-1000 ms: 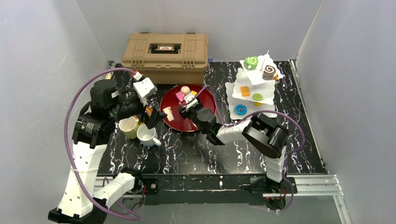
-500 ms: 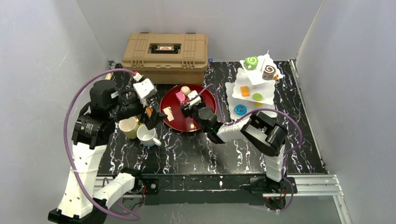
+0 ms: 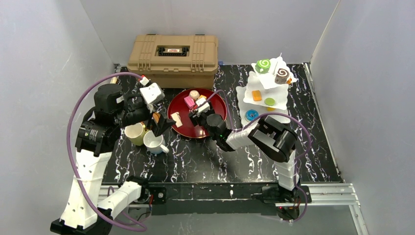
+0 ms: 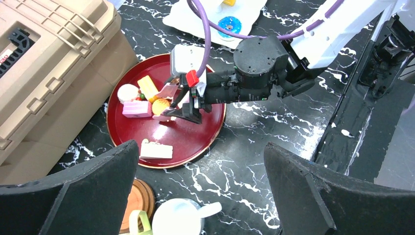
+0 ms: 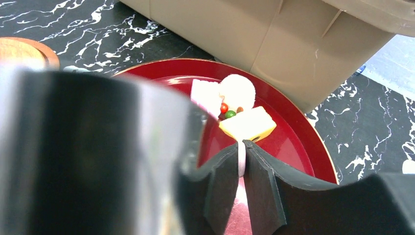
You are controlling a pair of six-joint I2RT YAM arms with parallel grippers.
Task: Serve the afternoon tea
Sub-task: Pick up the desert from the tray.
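Pick-up stage of serving the afternoon tea. The right gripper [image 5: 241, 166] is reaching into the red tray [image 4: 198, 139], which is sitting mid-bench just in front of the tan toolbox [image 3: 172, 53] at the far edge. Its jaws are pressing together on a thin pale pink piece [image 5: 241, 154], seen edge-on. The other pastries are lying in the tray's far-left part — a white round one [image 4: 128, 92], a yellow slice [image 4: 147, 87] and a pink block [image 4: 136, 108] — with a cream slab [image 4: 155, 151] alone by the near-left rim. The left gripper [image 4: 200, 193] is hanging with jaws spread wide, holding nothing, above the white mug [image 4: 178, 218] and the pale yellow mug [image 3: 134, 133] towards the bench's left edge. The white tiered stand [image 3: 266, 95] near the far right corner is already carrying swirl rolls [image 3: 263, 65] and a blue donut [image 3: 252, 115], so the step in hand is judged to be moving one more pastry from tray to stand. The next move is calling for a straight lift clear of the neighbouring pastries, then a carry to a free tier without knocking the stand. The kind of pastry being pinched is hard to make out, since the fingers are covering most of it. The brown coaster [image 4: 139, 196] is showing only in part beside the left finger.
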